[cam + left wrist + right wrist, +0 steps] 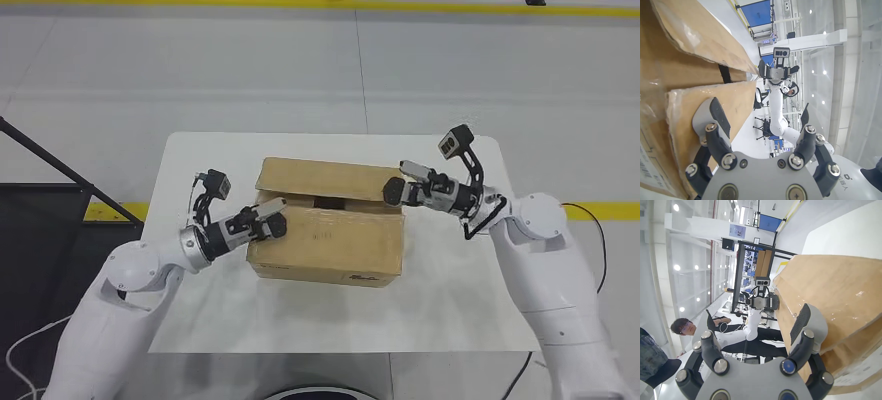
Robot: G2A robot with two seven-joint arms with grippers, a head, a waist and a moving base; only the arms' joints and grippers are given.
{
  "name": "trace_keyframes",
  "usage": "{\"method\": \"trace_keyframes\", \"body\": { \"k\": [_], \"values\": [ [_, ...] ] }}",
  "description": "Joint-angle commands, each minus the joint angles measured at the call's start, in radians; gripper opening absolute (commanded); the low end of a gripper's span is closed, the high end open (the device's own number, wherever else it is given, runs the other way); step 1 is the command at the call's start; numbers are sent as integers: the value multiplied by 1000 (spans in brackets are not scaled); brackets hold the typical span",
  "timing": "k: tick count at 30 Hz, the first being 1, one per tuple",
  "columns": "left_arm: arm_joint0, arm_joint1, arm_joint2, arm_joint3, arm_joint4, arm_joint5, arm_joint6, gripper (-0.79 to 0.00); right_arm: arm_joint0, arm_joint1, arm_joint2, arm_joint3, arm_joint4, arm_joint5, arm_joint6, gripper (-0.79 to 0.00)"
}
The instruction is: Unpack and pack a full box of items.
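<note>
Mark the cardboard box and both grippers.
cardboard box (330,238), top view, on its near top flap.
left gripper (273,221), top view, midway between fingertips.
right gripper (394,189), top view, midway between fingertips.

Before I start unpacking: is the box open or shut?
Nearly shut: the cardboard box has its top flaps folded over, with a narrow dark gap between them. Contents hidden.

We log grey floor (200,60), yellow line (620,211), white tabletop (450,300), black-frame rack (751,262), blue panels (761,15), round ceiling lights (677,267).
</note>
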Motion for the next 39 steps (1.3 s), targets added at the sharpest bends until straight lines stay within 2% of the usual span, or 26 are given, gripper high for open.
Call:
{"method": "trace_keyframes", "body": {
  "k": [1,5,9,14,18,22,26,39],
  "values": [
    [-13,-6,38,-2,23,-2,28,0,-9,1,-1,-10,5,36,-4,0],
    [-31,-15,87,-3,46,-9,80,0,-15,4,-13,-12,-17,90,2,0],
    [-30,-17,71,-8,47,-27,128,0,-20,5,-25,-4,-32,105,11,0],
    [2,-12,-16,-24,17,-56,179,0,-27,6,-38,7,-52,98,15,0],
    [87,0,-151,-56,12,-85,215,0,-32,6,-45,7,-57,90,14,0],
    [155,0,-224,-90,40,-74,354,0,-28,6,-49,22,-67,87,4,0],
    [204,-8,-241,-124,42,-35,491,0,-28,6,-49,22,-67,87,4,0],
    [214,-11,-240,-115,17,-26,521,0,-28,6,-49,22,-67,87,4,0]
  ]
}}
